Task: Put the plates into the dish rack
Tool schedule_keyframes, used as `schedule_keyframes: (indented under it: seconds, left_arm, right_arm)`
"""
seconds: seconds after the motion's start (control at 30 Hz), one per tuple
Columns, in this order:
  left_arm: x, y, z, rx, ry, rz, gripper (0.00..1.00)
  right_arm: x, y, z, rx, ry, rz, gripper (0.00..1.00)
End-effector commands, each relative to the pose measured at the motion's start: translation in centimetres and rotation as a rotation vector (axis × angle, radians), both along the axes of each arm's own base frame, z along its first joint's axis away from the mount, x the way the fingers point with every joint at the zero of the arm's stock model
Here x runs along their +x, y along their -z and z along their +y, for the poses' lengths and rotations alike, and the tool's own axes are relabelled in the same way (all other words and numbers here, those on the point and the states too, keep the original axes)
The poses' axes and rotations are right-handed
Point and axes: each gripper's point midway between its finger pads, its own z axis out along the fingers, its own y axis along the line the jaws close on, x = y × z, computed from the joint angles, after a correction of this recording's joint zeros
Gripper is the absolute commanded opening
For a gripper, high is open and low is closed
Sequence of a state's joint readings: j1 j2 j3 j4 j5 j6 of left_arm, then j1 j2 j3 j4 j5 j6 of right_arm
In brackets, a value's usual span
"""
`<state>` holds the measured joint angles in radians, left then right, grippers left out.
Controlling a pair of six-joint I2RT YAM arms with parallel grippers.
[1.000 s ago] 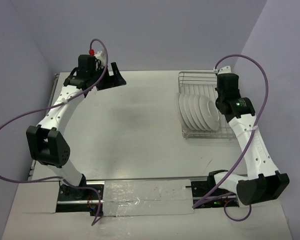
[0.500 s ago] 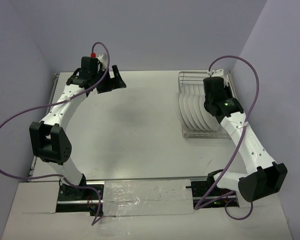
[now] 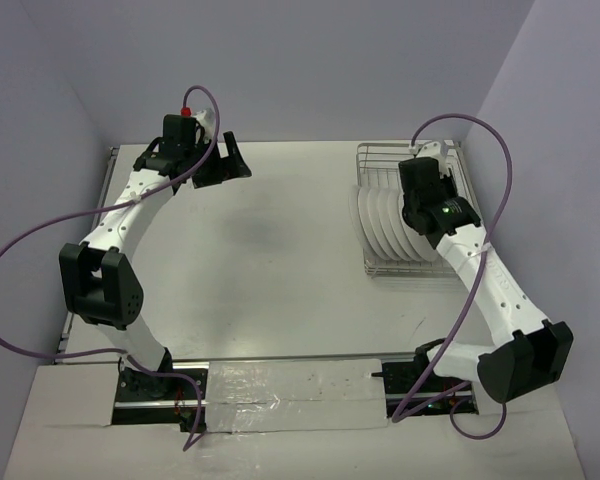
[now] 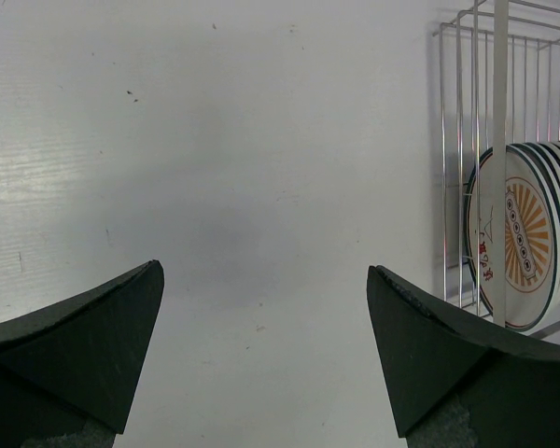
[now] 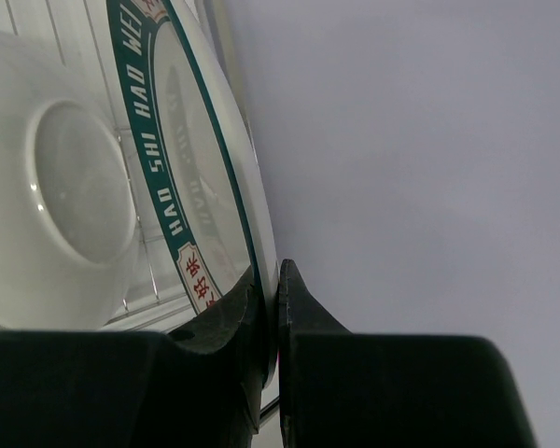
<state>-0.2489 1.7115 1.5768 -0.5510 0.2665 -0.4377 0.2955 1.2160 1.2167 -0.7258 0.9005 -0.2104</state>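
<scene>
The dish rack [image 3: 380, 158] stands at the far right of the table with several white plates [image 3: 382, 225] upright in a row in it. My right gripper [image 5: 277, 280] is shut on the rim of a green-banded plate [image 5: 201, 177] and holds it on edge over the rack, beside the white underside of a racked plate [image 5: 65, 201]. In the top view the right wrist [image 3: 425, 192] hides that plate. My left gripper [image 3: 230, 160] is open and empty at the far left. Its wrist view shows the rack [image 4: 457, 140] and the plates [image 4: 518, 243].
The purple wall stands close behind and to the right of the rack. A rack wire [image 5: 140, 271] runs just under the held plate. Purple cables loop off both arms. A taped strip [image 3: 290, 395] lies along the near edge between the arm bases.
My right arm has moved slightly left, still holding the plate over the rack. The left arm shifted slightly.
</scene>
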Motion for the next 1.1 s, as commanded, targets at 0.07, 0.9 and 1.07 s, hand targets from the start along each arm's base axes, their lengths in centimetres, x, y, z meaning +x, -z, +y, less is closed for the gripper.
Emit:
schedule_keyframes:
  seconds: [0.07, 0.9, 1.07]
  left_arm:
    - [0.2, -0.9, 0.2, 0.003, -0.010, -0.025, 0.99]
    - [0.3, -0.4, 0.2, 0.012, -0.012, -0.012, 0.99]
    - [0.4, -0.5, 0.2, 0.012, -0.014, -0.012, 0.99]
  right_arm:
    - [0.5, -0.2, 0.2, -0.026, 0.031, -0.054, 0.00]
    - [1.0, 3.7, 1.0, -0.071, 0.016, 0.034, 0.04]
    - [1.2, 4.2, 1.6, -0.039, -0.012, 0.054, 0.33]
